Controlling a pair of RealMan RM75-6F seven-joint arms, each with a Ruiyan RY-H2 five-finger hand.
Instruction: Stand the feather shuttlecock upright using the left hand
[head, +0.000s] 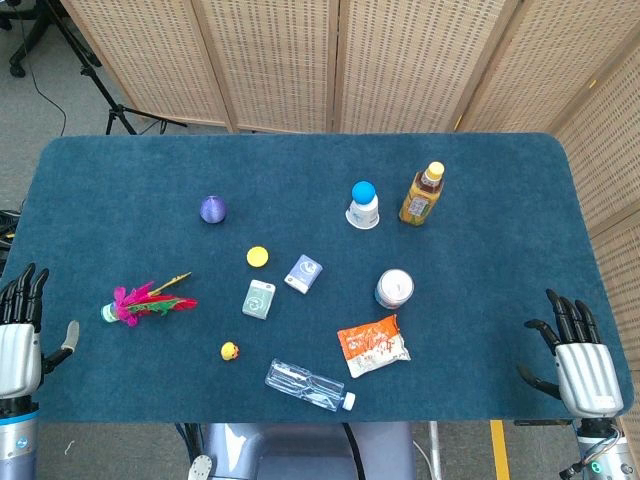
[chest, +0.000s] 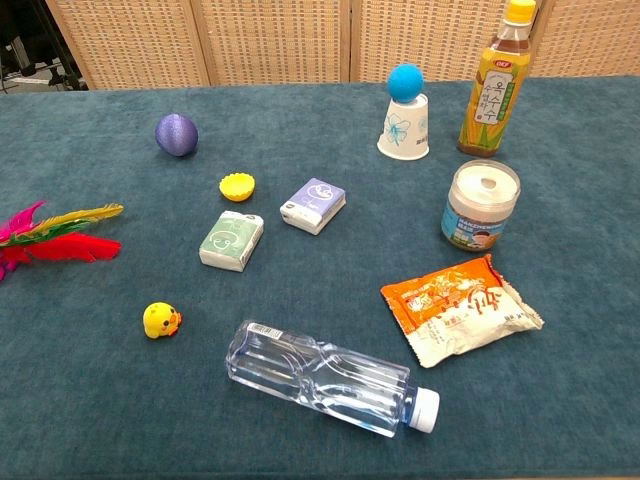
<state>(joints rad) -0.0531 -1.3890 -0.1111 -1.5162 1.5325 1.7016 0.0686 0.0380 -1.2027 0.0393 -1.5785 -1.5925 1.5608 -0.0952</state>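
The feather shuttlecock (head: 145, 302) lies on its side near the table's left edge, its pink, red and yellow feathers pointing right and its pale base to the left. The chest view shows only its feathers (chest: 55, 235) at the left border. My left hand (head: 22, 335) hovers at the table's front left corner, fingers spread and holding nothing, a short way left of the shuttlecock. My right hand (head: 578, 358) hovers at the front right corner, fingers apart and empty. Neither hand shows in the chest view.
On the blue table (head: 120, 180) lie a purple ball (head: 213, 209), yellow cap (head: 258, 256), two small packets (head: 259, 298), a toy duck (head: 229, 351), a water bottle (head: 308, 386), a snack bag (head: 372, 345), a jar (head: 394, 289), a cup with blue ball (head: 364, 205) and a tea bottle (head: 422, 195).
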